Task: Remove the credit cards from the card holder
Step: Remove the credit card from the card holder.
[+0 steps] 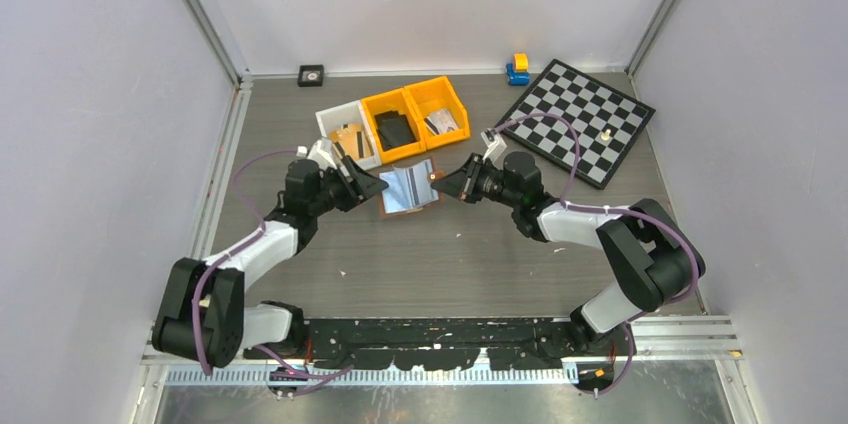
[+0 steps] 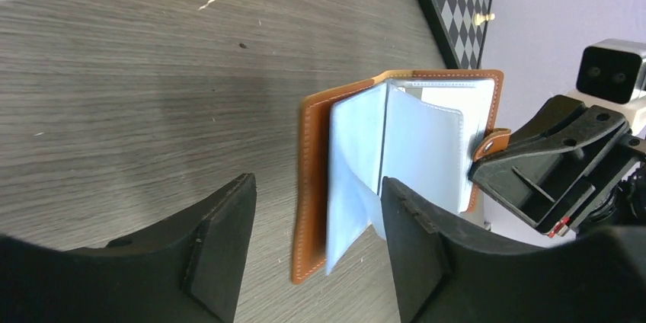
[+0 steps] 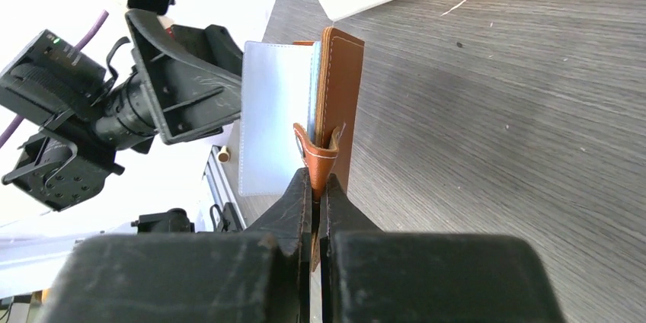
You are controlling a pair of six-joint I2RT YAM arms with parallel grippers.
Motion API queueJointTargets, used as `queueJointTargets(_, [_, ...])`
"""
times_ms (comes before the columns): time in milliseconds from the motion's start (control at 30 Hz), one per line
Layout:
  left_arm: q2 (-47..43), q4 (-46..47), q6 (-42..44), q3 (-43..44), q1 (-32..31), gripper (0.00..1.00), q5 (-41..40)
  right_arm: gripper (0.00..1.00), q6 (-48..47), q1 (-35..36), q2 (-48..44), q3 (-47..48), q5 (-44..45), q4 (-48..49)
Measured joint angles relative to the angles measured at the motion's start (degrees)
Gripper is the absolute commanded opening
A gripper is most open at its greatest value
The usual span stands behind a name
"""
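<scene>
The card holder (image 1: 409, 190) is held open above mid-table, reddish-brown outside (image 2: 312, 178) with pale blue leaves (image 2: 423, 148) fanned up inside. I cannot tell credit cards from sleeves among those leaves. My left gripper (image 1: 373, 185) is open on the holder's left. In the left wrist view its jaws (image 2: 316, 186) straddle the holder's near edge, and one bent blue leaf (image 2: 350, 201) stands between them. My right gripper (image 1: 447, 184) is shut on the holder's snap strap (image 3: 316, 151), pinched at its fingertips (image 3: 316, 186), with the brown cover (image 3: 344, 87) upright beyond.
Behind the holder stand a white bin (image 1: 345, 129) with tan pieces, a yellow bin (image 1: 388, 109) with a black object and a yellow bin (image 1: 440, 101) with a pale printed item. A chessboard (image 1: 580, 119) lies at back right, with a blue-yellow toy (image 1: 517, 69) beside it.
</scene>
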Motion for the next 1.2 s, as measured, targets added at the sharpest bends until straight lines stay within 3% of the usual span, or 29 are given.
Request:
queueJointTargets(133, [-3.69, -0.66, -0.28, -0.83, 0.26, 0.91, -2.38, 0.00, 0.02, -0.31, -0.48, -0.20, 0.46, -0.04])
queueJointTargets(200, [-4.96, -0.66, -0.37, -1.29, 0.26, 0.98, -2.86, 0.00, 0.02, -0.39, -0.68, -0.22, 0.55, -0.02])
queueJointTargets(500, [-0.35, 7.17, -2.60, -2.67, 0.26, 0.98, 2.60, 0.00, 0.26, -0.37, -0.74, -0.22, -0.15, 0.50])
queueJointTargets(600, [2.60, 8.35, -3.45, -2.64, 0.26, 0.88, 4.17, 0.01, 0.92, -0.37, -0.74, -0.22, -0.72, 1.55])
queueJointTargets(767, [8.39, 10.40, -5.18, -1.57, 0.26, 0.43, 7.82, 0.01, 1.77, -0.39, -0.70, -0.26, -1.81, 3.43])
queueJointTargets(900, [11.47, 14.80, -7.10, -1.49, 0.42, 0.03, 10.45, 0.23, 2.75, -0.66, 0.13, -0.26, -2.36, 5.05])
queueJointTargets(1000, [11.65, 18.12, -8.22, -1.49, 0.52, 0.00, 12.17, 0.40, 3.39, -0.94, 1.33, -0.26, -2.60, 5.14])
queueJointTargets(1100, [10.86, 19.08, -8.15, -1.51, 0.35, 0.00, 12.68, 0.46, 3.13, -0.74, 1.60, -0.17, -2.91, 4.90])
queueJointTargets(1200, [8.96, 19.34, -8.11, -1.60, 0.35, 0.00, 12.85, 0.60, 2.80, -0.70, 2.10, 0.57, -3.32, 4.61])
